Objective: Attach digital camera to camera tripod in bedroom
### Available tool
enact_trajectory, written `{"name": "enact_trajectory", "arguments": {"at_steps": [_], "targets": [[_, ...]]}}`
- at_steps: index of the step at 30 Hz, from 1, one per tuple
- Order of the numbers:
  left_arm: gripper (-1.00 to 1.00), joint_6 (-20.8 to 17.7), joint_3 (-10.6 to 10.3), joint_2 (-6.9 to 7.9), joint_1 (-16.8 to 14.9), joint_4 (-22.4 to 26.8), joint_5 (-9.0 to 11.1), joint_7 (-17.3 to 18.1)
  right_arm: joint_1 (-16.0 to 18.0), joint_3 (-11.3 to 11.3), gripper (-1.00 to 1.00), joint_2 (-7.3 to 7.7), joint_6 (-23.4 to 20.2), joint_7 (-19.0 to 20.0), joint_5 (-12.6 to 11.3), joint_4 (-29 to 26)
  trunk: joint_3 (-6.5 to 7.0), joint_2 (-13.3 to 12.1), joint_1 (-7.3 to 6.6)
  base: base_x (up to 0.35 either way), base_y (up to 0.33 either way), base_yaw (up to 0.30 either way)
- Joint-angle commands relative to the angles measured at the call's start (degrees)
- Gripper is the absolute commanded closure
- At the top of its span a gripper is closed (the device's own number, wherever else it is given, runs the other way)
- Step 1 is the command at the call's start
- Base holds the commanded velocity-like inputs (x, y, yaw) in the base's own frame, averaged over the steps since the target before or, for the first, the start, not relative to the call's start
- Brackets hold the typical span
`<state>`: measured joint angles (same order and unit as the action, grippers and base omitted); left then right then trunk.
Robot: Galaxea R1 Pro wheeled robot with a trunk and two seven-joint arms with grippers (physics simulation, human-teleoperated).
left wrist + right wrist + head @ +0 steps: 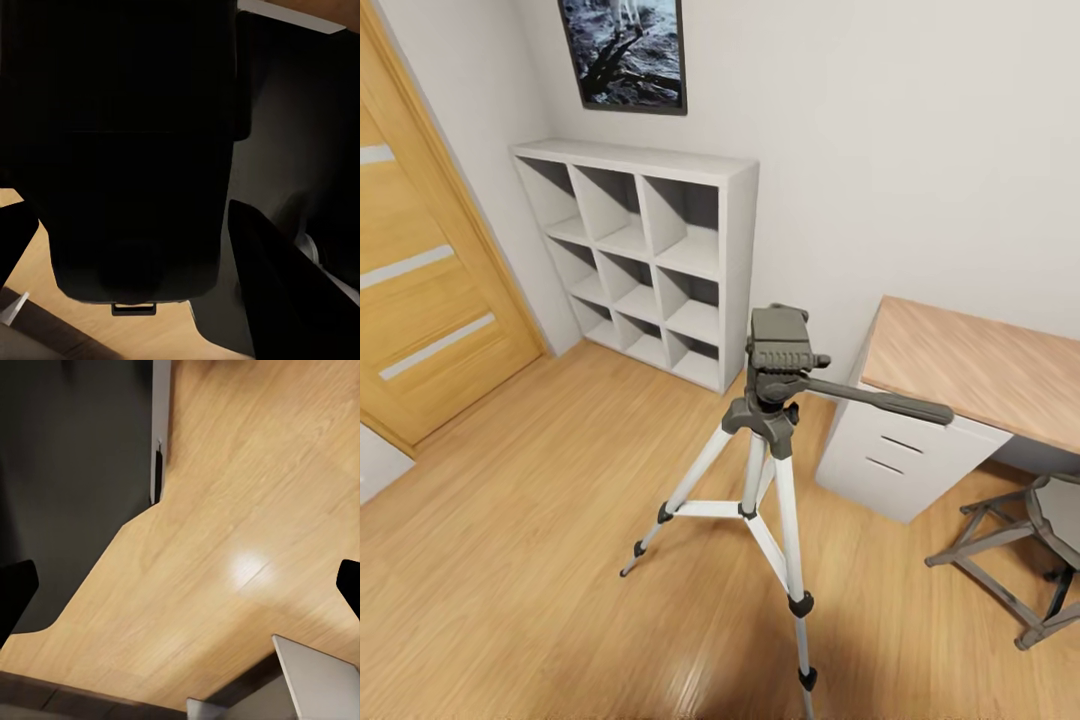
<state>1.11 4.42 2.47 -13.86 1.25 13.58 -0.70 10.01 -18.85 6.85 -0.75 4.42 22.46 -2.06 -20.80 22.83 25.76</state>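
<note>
Since the head view looks down across the light plank floor (510, 560) of the bedroom, the robot seems to have drawn up facing the camera tripod (765, 470), which stands free on the boards between the white cube shelf (645, 260) and the wood-topped desk (970, 365), near a grey stool (1040, 555). Its three silver legs are splayed wide, plainly for steadiness, and the dark grey head sits bare on top with the long black pan handle reaching toward the desk. Nothing is mounted there yet, so I judge the attaching is still to do. In the left wrist view a black boxy body, very likely the digital camera (135, 165), sits close before the lens, seemingly carried between the left jaws, though whether they pinch it I cannot tell. The right gripper (180, 585) has its jaws spread wide over bare floor, holding nothing.
</note>
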Motion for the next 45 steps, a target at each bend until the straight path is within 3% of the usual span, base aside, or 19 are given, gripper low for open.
{"name": "enact_trajectory", "arguments": {"at_steps": [1, 38, 45], "targets": [[1.0, 0.1, 0.4, -0.01, 0.0, 0.0, -0.1, -0.1, 0.0, -0.5, -1.0, 0.01, -0.1, 0.2, 0.5, -0.1, -0.18, 0.1, 0.02, 0.0, 0.0, 0.0], [1.0, 0.1, 0.4, 0.01, 0.0, 0.0, -0.1, -0.1, 0.0, -0.4, -1.0, 0.51, -0.4, 0.5, 1.2, -0.5, -0.71, 0.1, 0.02, 0.0, 0.0, 0.0], [1.0, 0.1, 0.4, 0.01, 0.0, 0.0, -0.1, -0.1, 0.0, -0.7, -1.0, 1.11, -0.7, 1.8, 0.9, -7.6, -0.71, 0.1, 0.02, 0.0, 0.0, 0.0]]}}
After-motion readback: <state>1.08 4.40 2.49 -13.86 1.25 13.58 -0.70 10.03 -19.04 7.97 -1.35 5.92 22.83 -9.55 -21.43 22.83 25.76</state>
